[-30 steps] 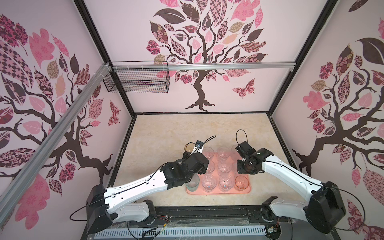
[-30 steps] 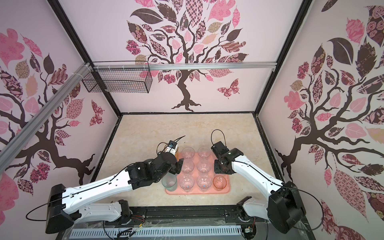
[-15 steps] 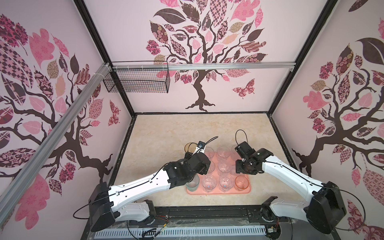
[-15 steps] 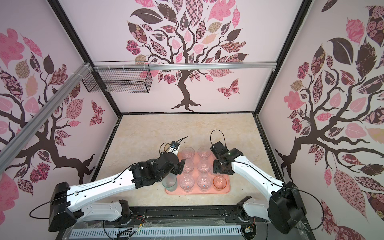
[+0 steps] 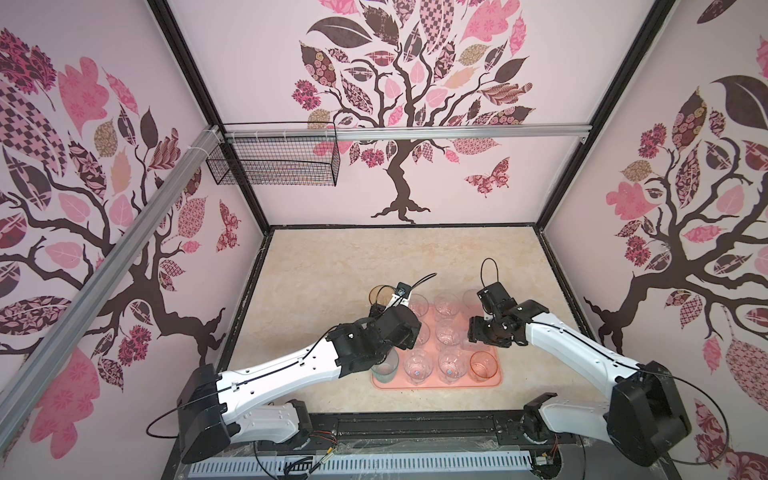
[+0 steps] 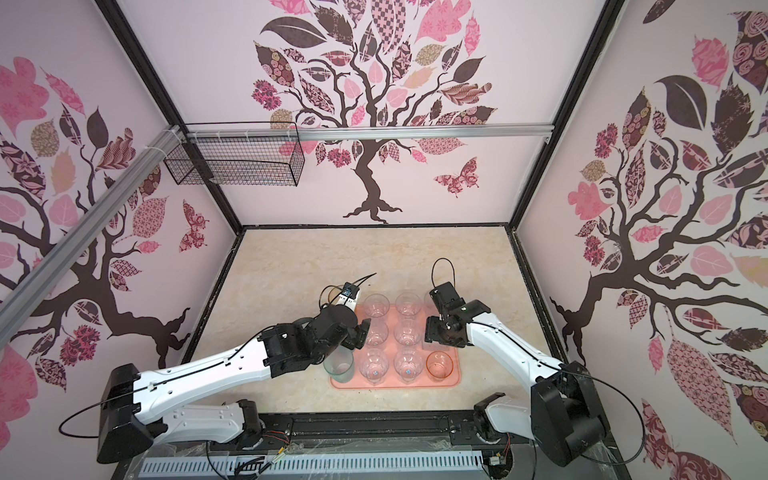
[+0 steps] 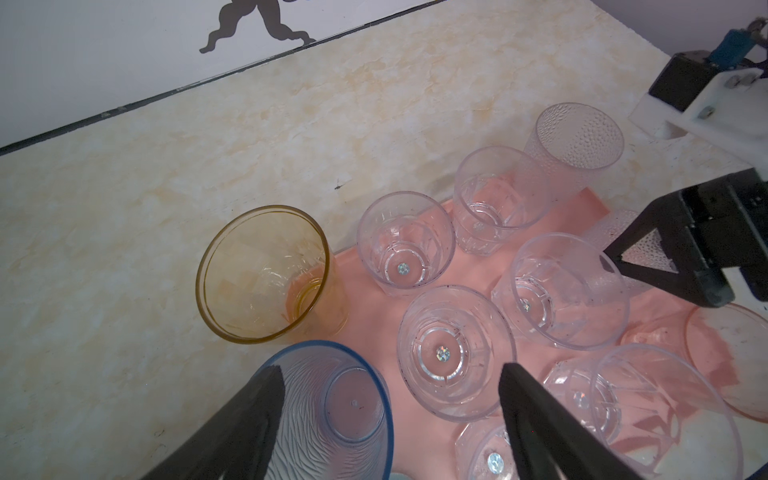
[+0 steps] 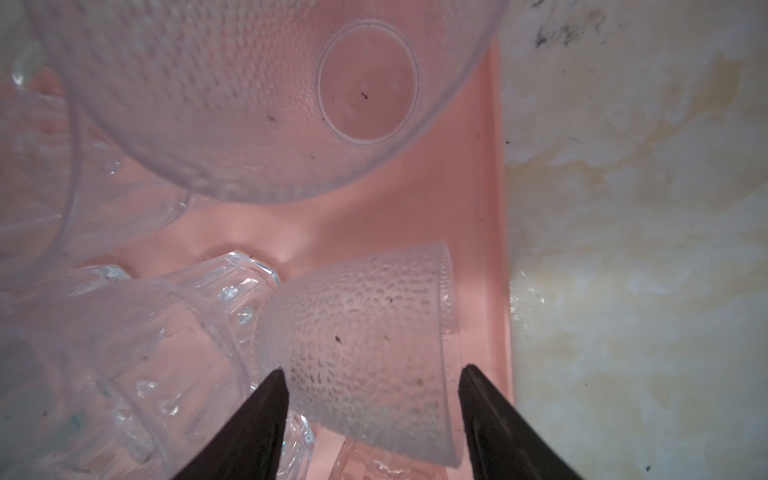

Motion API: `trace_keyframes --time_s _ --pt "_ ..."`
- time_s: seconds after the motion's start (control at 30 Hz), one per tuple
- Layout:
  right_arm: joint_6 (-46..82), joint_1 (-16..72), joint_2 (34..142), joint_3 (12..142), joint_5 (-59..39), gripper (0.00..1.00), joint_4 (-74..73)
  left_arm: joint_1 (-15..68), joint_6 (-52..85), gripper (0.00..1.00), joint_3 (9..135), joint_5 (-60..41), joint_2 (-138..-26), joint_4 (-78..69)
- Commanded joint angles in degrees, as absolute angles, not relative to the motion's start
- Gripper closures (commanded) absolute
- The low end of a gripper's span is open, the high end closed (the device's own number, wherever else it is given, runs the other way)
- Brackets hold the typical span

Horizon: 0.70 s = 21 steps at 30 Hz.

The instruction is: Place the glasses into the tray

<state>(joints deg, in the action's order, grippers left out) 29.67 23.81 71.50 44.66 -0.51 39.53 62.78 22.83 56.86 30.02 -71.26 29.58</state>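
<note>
L jaws gape wide over blue-rimmed ribbed glass (image 7: 332,415) at left edge of pink tray (image 5: 436,385), R jaws flank frosted dimpled glass (image 8: 365,332) by its right rim, I can't tell if gripping; tray holds rows of clear faceted glasses (image 7: 453,353) + orange one (image 5: 483,365), amber glass (image 7: 262,274) at far-left corner.

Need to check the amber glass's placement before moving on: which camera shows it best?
The left wrist view: the amber glass shows whole, upright, at the tray's corner. In both top views only part of its rim shows, behind the left arm. The right wrist view does not show it.
</note>
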Motion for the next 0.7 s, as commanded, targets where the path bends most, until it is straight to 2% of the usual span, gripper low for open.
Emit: trace_keyframes --time_s 0.0,0.1,0.2,0.5,0.67 --pt "28.0 23.0 71.5 45.7 -1.2 0.3 39.6 62.9 22.6 0.15 56.4 29.8 -71.3 29.3" --pt "27.5 22.5 72.0 47.1 -1.1 0.28 39.7 62.8 22.7 0.15 56.4 29.8 -71.3 29.4" --pt "28.5 22.2 73.0 47.3 -2.4 0.31 39.2 62.8 22.6 0.15 56.4 29.8 -71.3 29.4" --pt "36.2 22.1 70.0 42.1 -4.7 0.5 32.7 62.9 23.1 0.15 55.6 30.0 -70.9 29.7" --pt "37.3 22.1 68.9 42.4 -5.6 0.65 31.7 62.9 23.0 0.15 55.8 30.1 -71.0 29.7"
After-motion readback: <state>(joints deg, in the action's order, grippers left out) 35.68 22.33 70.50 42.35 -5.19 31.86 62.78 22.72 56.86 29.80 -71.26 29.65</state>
